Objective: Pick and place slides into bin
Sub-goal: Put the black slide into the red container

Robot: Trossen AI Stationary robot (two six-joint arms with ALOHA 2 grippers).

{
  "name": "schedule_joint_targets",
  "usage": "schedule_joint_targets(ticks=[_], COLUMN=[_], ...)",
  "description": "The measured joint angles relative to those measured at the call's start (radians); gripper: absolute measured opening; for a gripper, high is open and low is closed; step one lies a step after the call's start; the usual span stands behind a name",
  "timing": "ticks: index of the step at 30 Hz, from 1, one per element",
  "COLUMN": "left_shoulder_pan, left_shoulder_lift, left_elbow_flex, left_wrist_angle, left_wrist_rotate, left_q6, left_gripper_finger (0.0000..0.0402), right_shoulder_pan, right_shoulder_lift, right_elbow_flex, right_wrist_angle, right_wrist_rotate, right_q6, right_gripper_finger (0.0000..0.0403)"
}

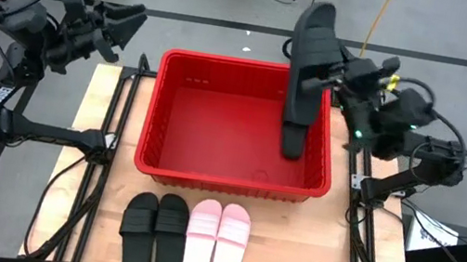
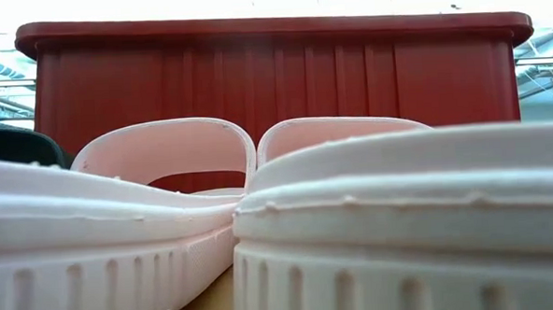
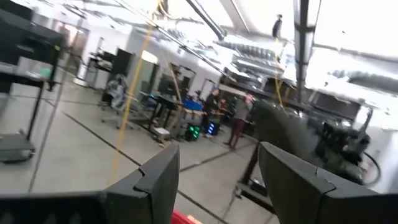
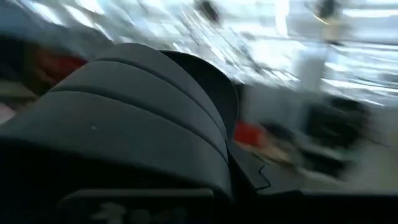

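One of your black slides point(image 1: 306, 77) is held over the 3 o'clock side of the red bin point(image 1: 155, 152). It hangs lengthwise, one end reaching past the bin's 12 o'clock rim and the other end over the bin floor near the 3 o'clock wall. Your right tool point(image 1: 334, 76) is clamped tight on that slide from the 3 o'clock side, fingers closed on it. In the right wrist view the dark ribbed strap of the held slide point(image 4: 137, 124) fills nearly everything in front of the camera.

The bin sits in the middle of the wooden counter point(image 1: 326, 259). Another black slide shows on the bin floor under the hanging one.

At 6 o'clock from the bin, four more sandals lie in a row on the counter, soles down and side by side. The black pair point(image 1: 153, 233) lies toward 7 o'clock, the pink pair point(image 1: 216, 241) just beside it toward 6 o'clock. In the low view the pink sandals point(image 2: 401, 224) crowd the front of the picture, with the bin's ribbed wall point(image 2: 273, 80) standing behind them.

Your left tool point(image 1: 123, 24) waits off the counter's 10 o'clock corner, raised and well apart from the bin. Its fingers point(image 3: 155, 183) stand wide with nothing between them, and the left wrist view looks past them into the room.
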Motion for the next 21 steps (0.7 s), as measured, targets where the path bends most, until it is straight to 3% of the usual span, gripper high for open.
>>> schedule_joint_targets(ticks=[5, 9, 14, 17, 21], left_shoulder_pan=[0.0, 0.0, 0.0, 0.0, 0.0], left_shoulder_lift=[0.0, 0.0, 0.0, 0.0, 0.001], left_elbow_flex=[0.0, 0.0, 0.0, 0.0, 0.0], left_wrist_angle=[0.028, 0.047, 0.052, 0.052, 0.052], left_wrist_rotate=[-0.071, -0.096, -0.124, -0.136, -0.14], left_q6=[0.014, 0.023, 0.035, 0.049, 0.056], left_gripper_finger=[0.0214, 0.0214, 0.0214, 0.0214, 0.0214], right_shoulder_pan=[-0.024, -0.028, -0.038, -0.073, -0.137], right_shoulder_lift=[0.001, -0.001, -0.017, -0.027, -0.029], right_elbow_flex=[0.0, 0.0, 0.0, 0.004, 0.07], right_wrist_angle=[-0.024, -0.027, -0.01, 0.05, -0.014], right_wrist_rotate=[0.225, 0.29, 0.229, 0.124, -0.074], right_q6=[-0.116, -0.178, -0.183, -0.159, -0.069], right_gripper_finger=[0.0004, 0.0004, 0.0004, 0.0004, 0.0004])
